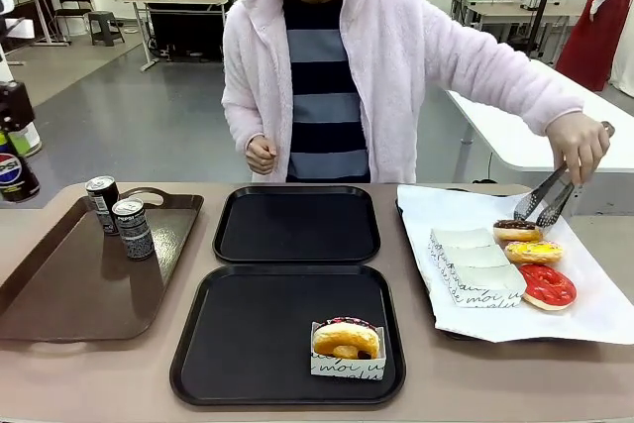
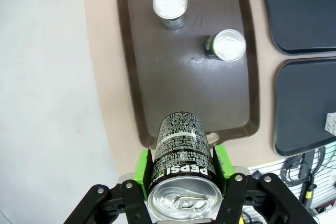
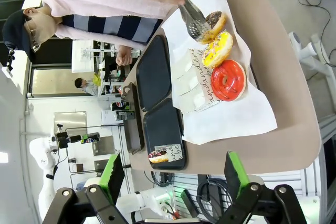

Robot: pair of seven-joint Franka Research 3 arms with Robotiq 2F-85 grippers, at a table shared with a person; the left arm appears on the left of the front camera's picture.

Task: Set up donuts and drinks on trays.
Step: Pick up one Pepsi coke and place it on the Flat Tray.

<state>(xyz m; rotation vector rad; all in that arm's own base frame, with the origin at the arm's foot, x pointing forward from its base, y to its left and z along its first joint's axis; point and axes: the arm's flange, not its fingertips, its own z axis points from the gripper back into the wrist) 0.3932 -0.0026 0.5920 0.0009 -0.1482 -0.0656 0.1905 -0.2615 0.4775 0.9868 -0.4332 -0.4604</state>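
The left end effector [image 2: 181,165] is clenched on the Pepsi can [image 2: 181,142], its green pads pressing opposite sides while the silver top faces the wrist; that keeps the can upright, ready to be set down without tipping. It hangs in the air at the left side of the desk [image 1: 109,378], above the brown tray [image 2: 173,82], where two other cans [image 2: 170,6] stand a little apart, presumably a stock to draw drinks from. The near black tray [image 1: 248,344] carries one donut [image 1: 347,340] in its paper holder at the front right corner, which leaves room beside it for a drink; the far black tray [image 1: 297,225] has nothing on it. My guess is that the held can is bound for the near tray, to finish that serving. At the right, the person's hand [image 1: 577,144] holds tongs [image 1: 545,200] just over the chocolate donut [image 1: 517,232] on the paper-lined tray [image 1: 594,319], next to a yellow donut [image 1: 533,252] and a red donut [image 1: 547,286], probably to pick one hygienically. The right end effector [image 3: 173,177] is released, nothing between its pads, poised well above that side.
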